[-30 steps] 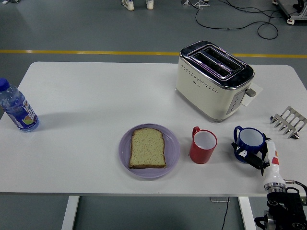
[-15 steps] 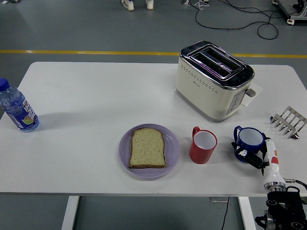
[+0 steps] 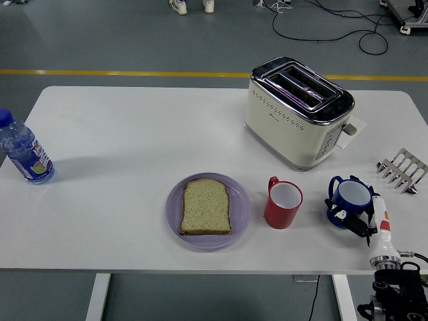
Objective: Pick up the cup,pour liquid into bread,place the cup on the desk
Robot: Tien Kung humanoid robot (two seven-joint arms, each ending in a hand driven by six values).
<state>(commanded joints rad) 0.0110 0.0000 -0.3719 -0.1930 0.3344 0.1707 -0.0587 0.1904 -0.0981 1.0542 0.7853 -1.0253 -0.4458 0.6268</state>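
The right robot hand reaches in from the lower right corner, at about five o'clock on the white desk, and its black fingers are wrapped around a blue cup with one handle; the cup looks tilted a little, though whether its base is touching the desk I cannot tell. Just beside it, toward nine o'clock, stands a red mug, upright, its white inside showing and its handle turned to the upper left. Further along that same nine o'clock line, near the mug but not touching it, sits a lilac plate with one slice of bread lying flat on it, close to the desk's near edge. Up at about one o'clock from the mug is a cream and chrome two-slot toaster, set at an angle, with a white card or paper poking out at its right side. Over at three o'clock, near the desk's right edge, lies a small metal toast rack, well apart from the blue cup. Far away at nine o'clock, right at the left edge, stands a clear water bottle with a blue cap. Beyond the desk is grey floor with a yellow line and loose black cables.
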